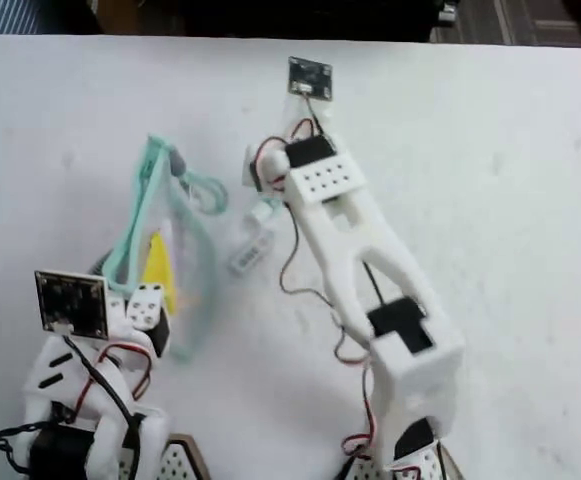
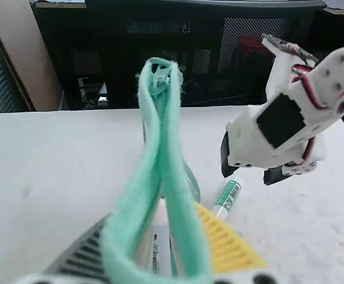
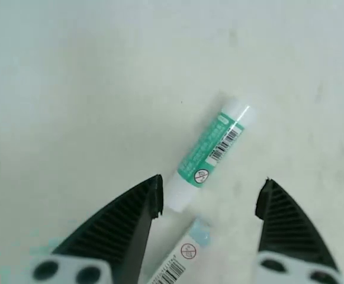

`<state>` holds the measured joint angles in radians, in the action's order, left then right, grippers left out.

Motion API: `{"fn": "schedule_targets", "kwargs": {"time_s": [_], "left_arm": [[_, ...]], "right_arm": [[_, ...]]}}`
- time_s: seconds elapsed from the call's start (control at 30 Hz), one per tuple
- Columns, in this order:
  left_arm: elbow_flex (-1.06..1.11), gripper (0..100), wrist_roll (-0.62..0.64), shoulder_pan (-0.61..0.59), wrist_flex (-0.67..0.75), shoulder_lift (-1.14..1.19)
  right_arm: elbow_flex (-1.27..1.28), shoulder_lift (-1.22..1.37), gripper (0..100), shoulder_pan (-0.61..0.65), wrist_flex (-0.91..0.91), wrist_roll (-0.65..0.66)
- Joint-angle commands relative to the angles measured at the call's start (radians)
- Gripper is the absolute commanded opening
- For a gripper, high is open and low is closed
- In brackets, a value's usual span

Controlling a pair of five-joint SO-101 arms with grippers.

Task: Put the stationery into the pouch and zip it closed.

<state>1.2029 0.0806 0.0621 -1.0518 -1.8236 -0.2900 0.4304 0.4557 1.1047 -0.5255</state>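
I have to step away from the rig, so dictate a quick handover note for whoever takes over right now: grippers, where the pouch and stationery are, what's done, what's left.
Left gripper: shut on the mint-edged pouch, holding it up on edge with its rims parted.
Right gripper: open, just above two tubes lying on the table beside the pouch: a green-and-white tube and a white tube.
Done: the pouch is gripped; what it already holds is unclear.
Left: grasp each tube, drop both into the pouch, then zip it closed.
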Motion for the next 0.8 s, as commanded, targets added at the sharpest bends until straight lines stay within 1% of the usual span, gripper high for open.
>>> {"fn": "schedule_targets", "kwargs": {"time_s": [0.0,0.27,0.47,0.53,0.63,0.73,0.77], "left_arm": [[-0.051,5,0.002,0.001,0.011,-0.007],[-0.051,5,0.002,0.001,0.011,-0.007],[-0.051,5,0.002,0.001,0.011,-0.007],[-0.051,5,0.002,0.001,0.011,-0.007],[-0.051,5,0.002,0.001,0.011,-0.007],[-0.051,5,0.002,0.001,0.011,-0.007],[-0.051,5,0.002,0.001,0.011,-0.007]], "right_arm": [[-0.209,0.128,24.4,-0.035,0.068,-0.080],[-0.658,0.484,24.4,-0.054,0.189,-0.084],[-0.924,0.720,23.6,-0.074,0.263,-0.081],[-0.990,0.779,18.0,-0.090,0.298,-0.078],[-1.100,0.835,1.2,-0.117,0.354,-0.078],[-1.189,0.863,4.9,-0.134,0.421,-0.078],[-1.212,0.869,3.4,-0.139,0.447,-0.078]]}}
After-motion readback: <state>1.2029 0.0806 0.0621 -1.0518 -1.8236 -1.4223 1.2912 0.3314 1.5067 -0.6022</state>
